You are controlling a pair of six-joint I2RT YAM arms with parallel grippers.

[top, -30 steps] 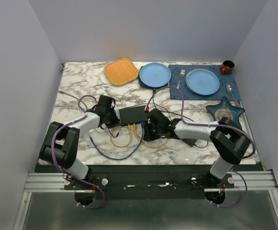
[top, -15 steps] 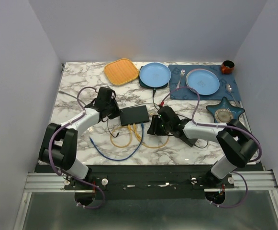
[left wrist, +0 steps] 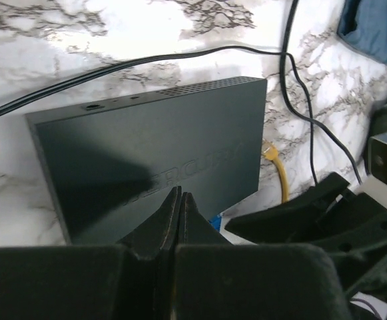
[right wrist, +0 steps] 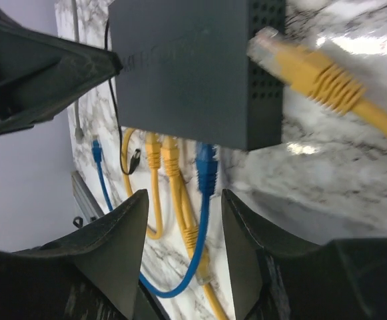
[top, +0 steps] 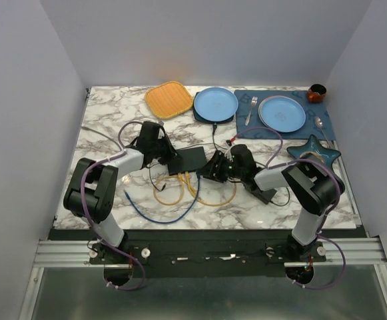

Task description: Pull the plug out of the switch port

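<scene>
The flat black switch (top: 192,159) lies mid-table, its port edge facing the arms. Two yellow plugs (right wrist: 161,151) and a blue plug (right wrist: 206,164) sit in its ports; the blue plug (top: 198,177) also shows from above. A loose yellow plug (right wrist: 272,45) lies by the switch's side. My right gripper (right wrist: 183,223) is open, with the blue cable running between its fingers, just short of the plugs; from above it (top: 214,168) sits at the switch's right end. My left gripper (left wrist: 180,195) is shut and empty, its tips over the top of the switch (left wrist: 153,143).
Yellow and blue cables (top: 173,197) loop on the marble in front of the switch. A black cord (left wrist: 290,100) runs past its far side. Behind are an orange mat (top: 168,99), a blue plate (top: 215,103), a placemat (top: 246,127) with plate and cutlery, and a star dish (top: 313,153).
My left gripper has moved right onto the switch's left end. My right gripper has moved back to the switch's right end, its arm folding in.
</scene>
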